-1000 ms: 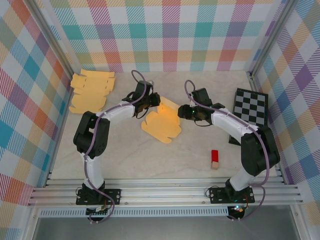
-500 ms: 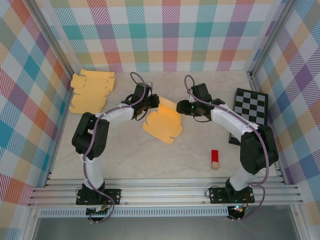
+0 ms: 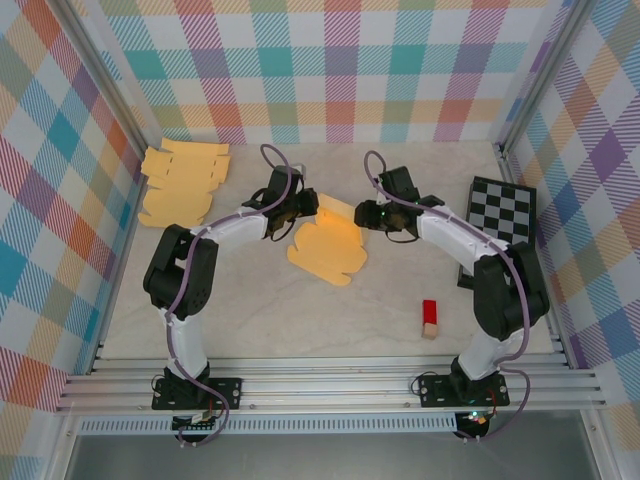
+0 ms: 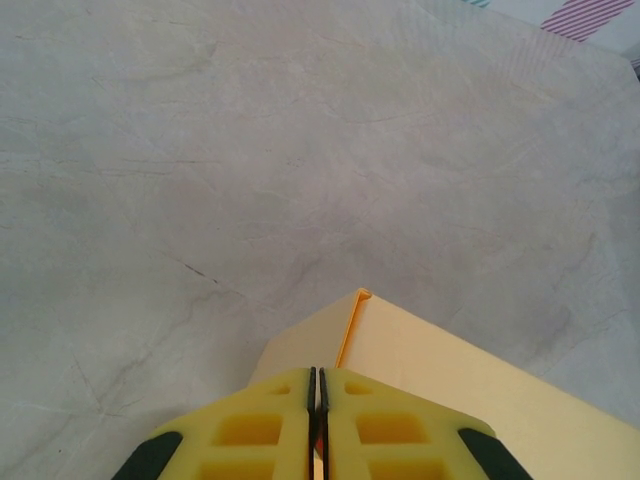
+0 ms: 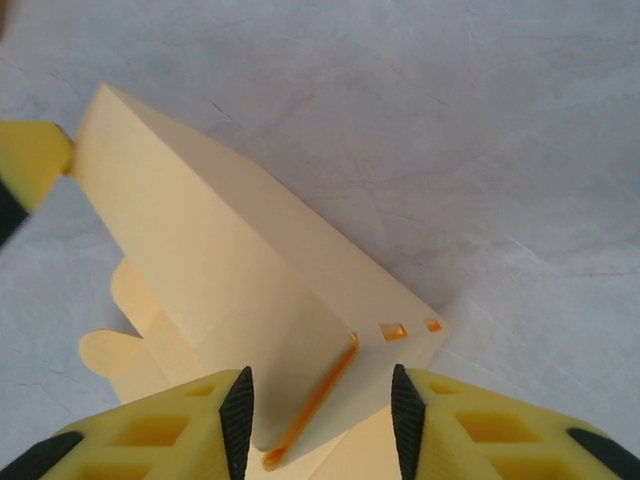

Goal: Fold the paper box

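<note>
Overhead view of a pale grey, marbled worktop (image 3: pixel 260 320) walled in by bright plaid panels. A yellow-orange paper box (image 3: pixel 325 250), partly folded, lies near the middle of the worktop. Its scalloped flaps spread flat toward 6 o'clock and one panel is raised along its far edge, toward 12 o'clock.

Two black-and-white arms reach in from the near edge and meet at that raised panel. The left arm comes to the box from 10 o'clock. Seen from its wrist, the left fingers (image 4: pixel 250 430) are pressed together, pinching a corner of the raised panel, with a crease of the box running away just ahead of them.

The right arm comes in from 2 o'clock. Seen from its wrist, the right fingers (image 5: pixel 470 430) are spread apart. They straddle the end of the raised panel, where two small slots and a darker orange fold line show; whether they touch the paper cannot be told.

A stack of flat yellow box blanks (image 3: pixel 185 180) sits at 10 o'clock on the worktop. A black-and-grey checkerboard (image 3: pixel 500 222) lies at 3 o'clock, and a small red block (image 3: pixel 429 312) at 5 o'clock, well apart from the box.
</note>
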Tool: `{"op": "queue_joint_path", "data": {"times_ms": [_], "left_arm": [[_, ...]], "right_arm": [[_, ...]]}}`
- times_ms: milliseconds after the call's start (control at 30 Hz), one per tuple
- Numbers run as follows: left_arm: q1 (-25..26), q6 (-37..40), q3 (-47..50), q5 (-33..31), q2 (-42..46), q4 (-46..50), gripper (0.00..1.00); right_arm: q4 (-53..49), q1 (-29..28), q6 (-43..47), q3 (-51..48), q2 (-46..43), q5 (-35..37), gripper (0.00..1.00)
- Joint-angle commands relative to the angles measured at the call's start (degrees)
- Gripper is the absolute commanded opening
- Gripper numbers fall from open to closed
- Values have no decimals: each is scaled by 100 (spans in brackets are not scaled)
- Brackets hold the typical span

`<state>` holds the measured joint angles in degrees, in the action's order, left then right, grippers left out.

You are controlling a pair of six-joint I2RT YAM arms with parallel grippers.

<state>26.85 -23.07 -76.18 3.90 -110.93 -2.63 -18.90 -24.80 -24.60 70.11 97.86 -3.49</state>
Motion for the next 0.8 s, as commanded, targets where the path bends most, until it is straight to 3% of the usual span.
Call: {"op": "queue_joint_path", "data": {"times_ms": [0,167,267,367,500,600,767], "left_arm": [[30,72,122,-39,-7,641,12],[48,-10,-31,-54,-33,792,12],[48,-106,-243,-211,30,1122,23],[27,-229,-433,-390,317,1540,42],[-69,-514,-503,-887,981,2517,47],[-130,-748,48,-1037,1603,2917,47],[-119,-1322,1800,-603,2705,2471,47]], "right_arm": [[115,19,-4,-290,112,-7,34],[279,19,-83,-633,-50,119,28],[246,19,-166,-673,-79,220,29],[234,19,-341,-735,-143,368,29],[178,19,-596,-778,-228,573,29],[141,19,-735,-784,-274,686,29],[106,19,-800,-736,-268,721,29]]}}
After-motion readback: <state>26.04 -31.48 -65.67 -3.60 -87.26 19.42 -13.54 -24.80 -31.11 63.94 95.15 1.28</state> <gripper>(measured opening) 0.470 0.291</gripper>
